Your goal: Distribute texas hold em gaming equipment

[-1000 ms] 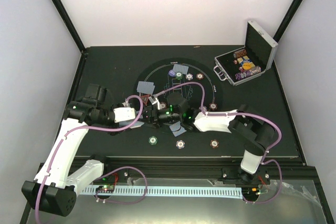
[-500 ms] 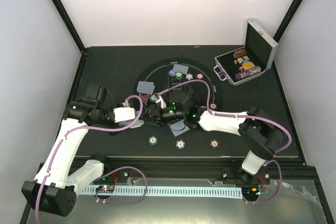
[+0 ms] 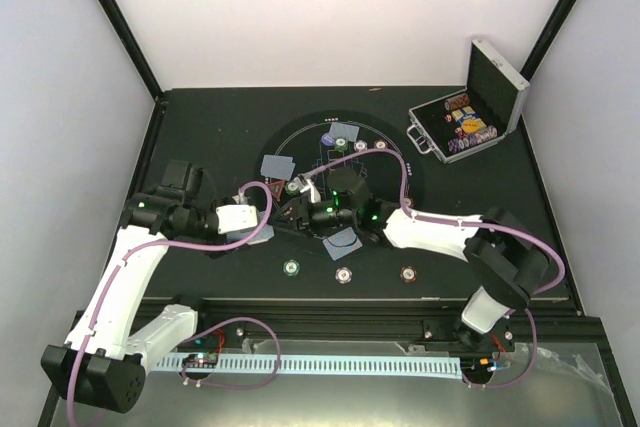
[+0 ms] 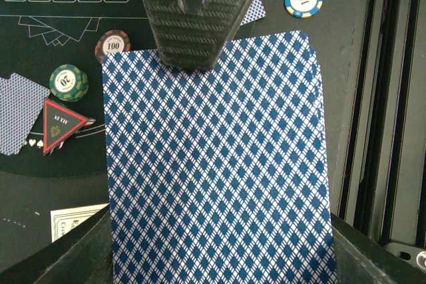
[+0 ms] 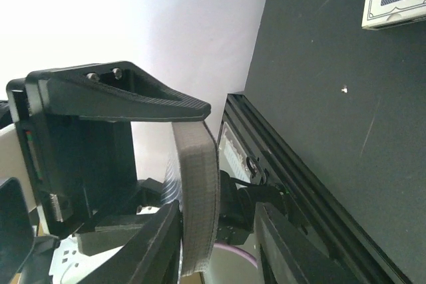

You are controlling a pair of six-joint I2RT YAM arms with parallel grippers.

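Over the mat (image 3: 300, 142), the right end effector (image 5: 216, 227) has swung across to the deck (image 4: 213, 164) clamped in the left end effector (image 4: 196, 61). Its jaws are apart but narrowing, so a deal looks next.

The playing card (image 4: 213, 164) under the dark carbon-weave finger (image 4: 200, 11) has a blue-and-white diamond lattice. Left of the finger lie a red-brown striped chip (image 4: 112, 45), a green chip (image 4: 68, 82) and a red-edged triangle marker (image 4: 61, 123). To its right lies a blue-yellow-white chip (image 4: 303, 0).

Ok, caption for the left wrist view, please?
Left fingers clamp blue-backed cards, with a green chip and red triangle marker lying to one side.
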